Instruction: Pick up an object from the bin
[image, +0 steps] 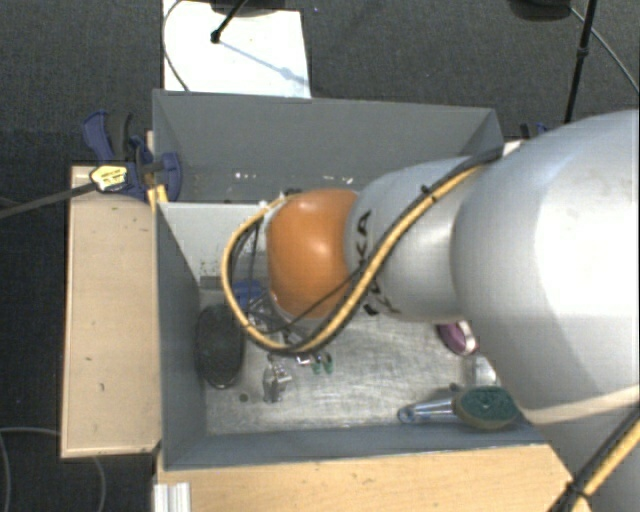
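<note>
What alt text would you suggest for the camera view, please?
A robot arm reaches from the right into a grey metal bin, its gripper low over the left floor, just right of a dark oval object. A green round-headed thing with a silvery handle lies by the front wall; a pinkish thing peeks from under the arm.

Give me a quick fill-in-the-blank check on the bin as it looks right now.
1. In the view, the dark oval object lies by the bin's ____ wall.
2. The gripper hangs just ____ of that object.
3. The tool by the front wall has a round ____ head.
Missing: left; right; green.
</note>
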